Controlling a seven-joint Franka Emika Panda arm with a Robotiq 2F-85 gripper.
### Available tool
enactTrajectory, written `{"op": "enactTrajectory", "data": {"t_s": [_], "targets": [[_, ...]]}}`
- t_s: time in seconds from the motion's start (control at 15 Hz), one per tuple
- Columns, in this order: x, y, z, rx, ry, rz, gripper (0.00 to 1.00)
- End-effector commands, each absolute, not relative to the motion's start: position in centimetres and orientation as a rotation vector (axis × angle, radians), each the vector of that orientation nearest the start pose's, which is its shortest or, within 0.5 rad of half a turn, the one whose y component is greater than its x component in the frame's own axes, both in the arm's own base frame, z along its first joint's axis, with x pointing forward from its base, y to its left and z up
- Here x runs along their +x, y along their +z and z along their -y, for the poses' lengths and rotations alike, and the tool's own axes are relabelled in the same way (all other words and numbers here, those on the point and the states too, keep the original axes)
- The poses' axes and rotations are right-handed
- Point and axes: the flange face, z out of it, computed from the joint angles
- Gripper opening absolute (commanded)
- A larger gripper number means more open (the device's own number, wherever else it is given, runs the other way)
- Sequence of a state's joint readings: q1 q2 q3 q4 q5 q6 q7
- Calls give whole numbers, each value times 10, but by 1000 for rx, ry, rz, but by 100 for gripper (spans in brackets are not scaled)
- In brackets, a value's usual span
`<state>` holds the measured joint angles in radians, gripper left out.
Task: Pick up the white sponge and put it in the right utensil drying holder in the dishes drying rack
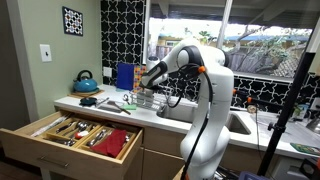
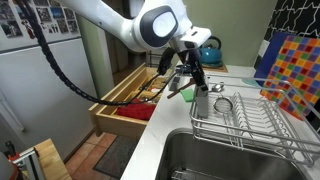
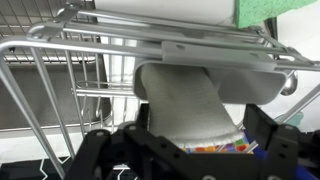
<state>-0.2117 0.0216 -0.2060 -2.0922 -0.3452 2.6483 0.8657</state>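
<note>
My gripper [image 2: 198,80] is shut on the white sponge [image 2: 201,102], which hangs down from the fingers at the near-left end of the grey wire dishes drying rack [image 2: 255,118]. In the wrist view the sponge [image 3: 185,100] fills the space between the two black fingers [image 3: 185,145] and reaches out over the rack's wires [image 3: 60,45]. I cannot tell whether the sponge's lower end is inside a utensil holder or just above it. In an exterior view the gripper [image 1: 150,82] is over the rack [image 1: 150,100] on the counter.
A blue kettle [image 1: 85,82] stands at the counter's far end. An open wooden cutlery drawer [image 1: 80,135] juts out below the counter. The sink [image 2: 230,160] lies beside the rack. A green sponge lies next to the gripper. A colourful tiled board [image 2: 295,65] stands behind the rack.
</note>
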Motion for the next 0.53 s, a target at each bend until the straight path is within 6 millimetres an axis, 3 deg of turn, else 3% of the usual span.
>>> {"op": "enactTrajectory", "data": {"t_s": [0.0,0.2,0.47], "targets": [[535,487,230,-2747,-906,-1486,100],[532,496,230,-2765,-920,-1457,100],[522,525,231,-2972,-963,-1178,100]]}}
